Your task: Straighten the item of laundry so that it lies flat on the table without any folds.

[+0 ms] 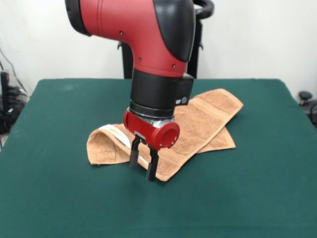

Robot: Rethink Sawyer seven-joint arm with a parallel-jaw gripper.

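- We found the towel point(198, 124) folded over itself on the green bench point(257, 198).
- We saw the end effector point(143, 167) slightly open at its near edge, grasping nothing.

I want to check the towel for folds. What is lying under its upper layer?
Under the upper layer of the towel a second layer of the same towel shows, sticking out at the right. The gripper and arm cover the middle, so folds there stay unseen.

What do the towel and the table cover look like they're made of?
The towel looks like soft terry cloth, orange-tan, with a nubby looped pile and flatter woven bands. The table cover seems to be matte dark green felt or similar cloth, with no shine.
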